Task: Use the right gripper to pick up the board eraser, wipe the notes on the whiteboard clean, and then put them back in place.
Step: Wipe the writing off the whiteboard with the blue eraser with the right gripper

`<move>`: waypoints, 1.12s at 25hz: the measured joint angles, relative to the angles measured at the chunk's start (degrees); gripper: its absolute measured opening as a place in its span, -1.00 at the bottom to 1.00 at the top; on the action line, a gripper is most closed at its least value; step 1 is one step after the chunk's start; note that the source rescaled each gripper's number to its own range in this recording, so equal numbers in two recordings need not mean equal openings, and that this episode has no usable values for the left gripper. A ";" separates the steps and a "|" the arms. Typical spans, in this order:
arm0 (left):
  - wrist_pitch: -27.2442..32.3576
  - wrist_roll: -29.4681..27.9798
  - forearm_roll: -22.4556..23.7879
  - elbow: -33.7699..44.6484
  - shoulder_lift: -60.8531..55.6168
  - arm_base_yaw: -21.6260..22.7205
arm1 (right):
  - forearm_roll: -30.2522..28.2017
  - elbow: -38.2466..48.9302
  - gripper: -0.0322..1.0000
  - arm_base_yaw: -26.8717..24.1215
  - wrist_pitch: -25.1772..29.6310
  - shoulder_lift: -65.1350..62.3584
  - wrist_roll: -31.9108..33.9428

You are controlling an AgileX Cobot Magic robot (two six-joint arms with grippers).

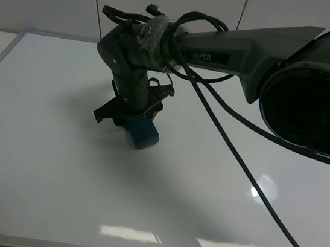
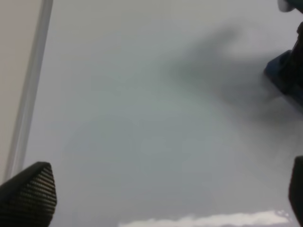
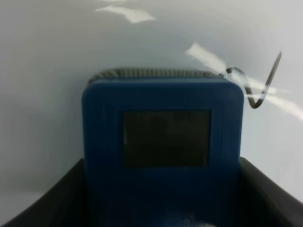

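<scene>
Right wrist view: the board eraser, a teal-blue rounded block with a dark inset, is clamped by the right pincer and set face-down near the middle of the glossy whiteboard. A thin black curl of the notes is seen just beside its corner. The ribbed felt should be kept flat, pressed evenly and swept over that stroke. The left pincer is spread open, empty

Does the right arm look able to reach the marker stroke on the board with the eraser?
Probably yes: the right gripper holds the board eraser, and the stroke lies right beside its corner, only bare whiteboard between.
</scene>
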 joint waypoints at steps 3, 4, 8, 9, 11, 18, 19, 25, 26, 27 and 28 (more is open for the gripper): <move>0.00 0.00 0.00 0.00 0.00 0.00 | 0.80 0.00 -0.89 -1.10 -0.54 0.00 0.00; 0.00 0.00 0.00 0.00 0.00 0.00 | 1.03 0.00 -0.89 -1.60 -0.73 0.00 0.00; 0.00 0.00 0.00 0.00 0.00 0.00 | 1.85 0.00 -0.90 -3.80 -1.19 0.00 -0.05; 0.00 0.00 0.00 0.00 0.00 0.00 | 1.91 0.00 -0.90 -4.29 -1.25 -0.01 -0.05; 0.00 0.00 0.00 0.00 0.00 0.00 | 1.97 0.00 -0.90 -5.57 -1.27 -0.06 -0.15; 0.00 0.00 0.00 0.00 0.00 0.00 | 0.26 0.00 -0.90 -10.33 -0.77 -0.29 -0.22; 0.00 0.00 0.00 0.00 0.00 0.00 | 0.12 0.00 -0.90 -11.07 -0.63 -0.29 -0.22; 0.00 0.00 0.00 0.00 0.00 0.00 | -0.24 0.00 -0.90 -12.30 -0.60 -0.40 -0.57; 0.00 0.00 0.00 0.00 0.00 0.00 | -0.37 0.00 -0.90 -12.07 -0.60 -0.40 -0.62; 0.00 0.00 0.00 0.00 0.00 0.00 | -0.79 0.00 -0.90 -11.75 -0.60 -0.40 -0.69; 0.00 0.00 0.00 0.00 0.00 0.00 | -1.11 0.00 -0.90 -11.26 -0.66 -0.40 -0.69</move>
